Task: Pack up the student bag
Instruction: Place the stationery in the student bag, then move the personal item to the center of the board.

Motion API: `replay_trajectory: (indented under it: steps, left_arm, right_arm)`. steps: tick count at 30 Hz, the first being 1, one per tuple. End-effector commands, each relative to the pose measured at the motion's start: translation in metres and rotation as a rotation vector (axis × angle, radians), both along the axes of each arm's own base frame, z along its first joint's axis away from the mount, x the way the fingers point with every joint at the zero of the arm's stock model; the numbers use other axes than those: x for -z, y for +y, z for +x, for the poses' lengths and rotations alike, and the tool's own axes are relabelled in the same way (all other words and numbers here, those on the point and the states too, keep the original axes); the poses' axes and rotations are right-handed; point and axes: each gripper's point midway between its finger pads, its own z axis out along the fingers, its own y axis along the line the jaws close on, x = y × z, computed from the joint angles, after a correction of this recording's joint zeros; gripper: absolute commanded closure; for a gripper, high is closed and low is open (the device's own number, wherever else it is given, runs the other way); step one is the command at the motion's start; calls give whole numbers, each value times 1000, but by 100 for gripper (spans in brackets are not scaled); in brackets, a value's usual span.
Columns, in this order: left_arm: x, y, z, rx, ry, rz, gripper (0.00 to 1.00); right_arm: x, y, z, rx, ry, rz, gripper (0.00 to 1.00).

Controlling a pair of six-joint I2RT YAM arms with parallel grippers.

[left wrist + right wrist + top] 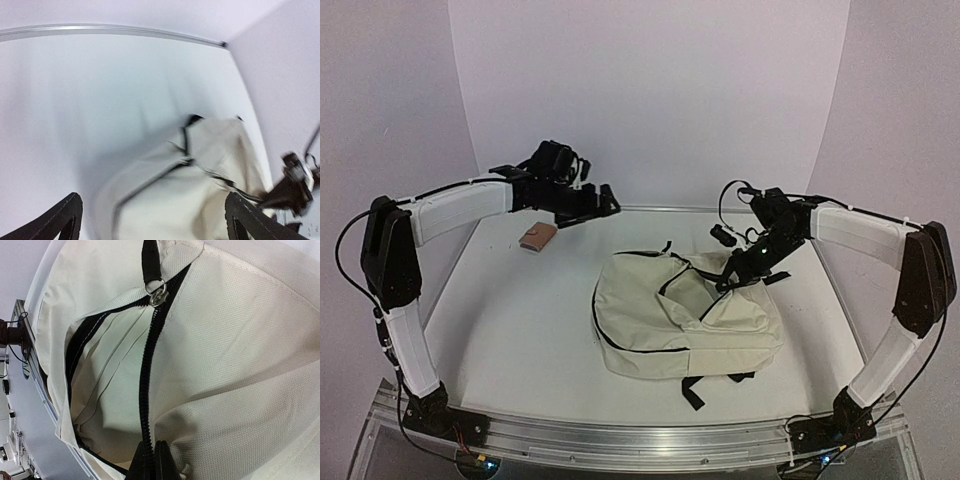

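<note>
The student bag (685, 318), cream fabric with black zippers, lies flat at the table's middle right. Its main zipper (148, 365) stands partly undone, showing pale lining, with the metal zipper pull (156, 292) at the far end. My right gripper (152, 460) is shut on the bag's zipper edge, and in the top view it (728, 280) pinches the bag's far rim. My left gripper (592, 210) hangs raised at the back left, away from the bag. Its fingers (65, 220) stand wide open with nothing between them, and its blurred view looks down on the bag (200, 190).
A small brown and pink wallet-like item (536, 238) lies on the white table (520, 330) at the back left, to the left of my left gripper. Black straps (692, 392) trail from the bag's near side. A metal rail (640, 438) borders the near edge.
</note>
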Motion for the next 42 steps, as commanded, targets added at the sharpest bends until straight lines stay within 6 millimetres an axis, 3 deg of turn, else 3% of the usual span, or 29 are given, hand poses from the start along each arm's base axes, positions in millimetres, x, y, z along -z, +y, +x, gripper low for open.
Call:
replay_trajectory:
  steps: [1,5,10,13,17,21,23,27,30,35,42]
  left_arm:
    - [41,90,36,-244,111,259,0]
    - [62,145,76,-366,140,335,0]
    - [88,185,112,-437,144,482,0]
    - [110,209,125,-459,194,553,0]
    - [125,239,140,-449,201,551,0]
    - [133,255,152,-397,180,526,0]
    - [137,258,158,-354,163,522,0]
    - [146,245,167,-231,135,460,0]
    - [152,239,172,-193,156,354,0]
    - [168,237,179,-170,163,333,0]
    - [205,236,167,-145,223,431,3]
  right_arm:
    - [3,-11,8,11,-31,-58,100]
    - [-4,-9,12,-1,-54,-51,100]
    - [-7,-11,12,-7,-72,-59,100]
    - [-8,-12,11,-7,-73,-64,100]
    - [-8,-13,9,-10,-72,-67,100]
    - [-8,-14,8,-14,-74,-73,100]
    - [-6,-15,7,-13,-69,-77,100]
    - [-3,-15,8,-13,-61,-82,100]
    - [-2,-15,11,-10,-62,-90,100]
    - [-1,-16,12,-9,-61,-98,100]
    - [0,-16,13,-12,-63,-106,100]
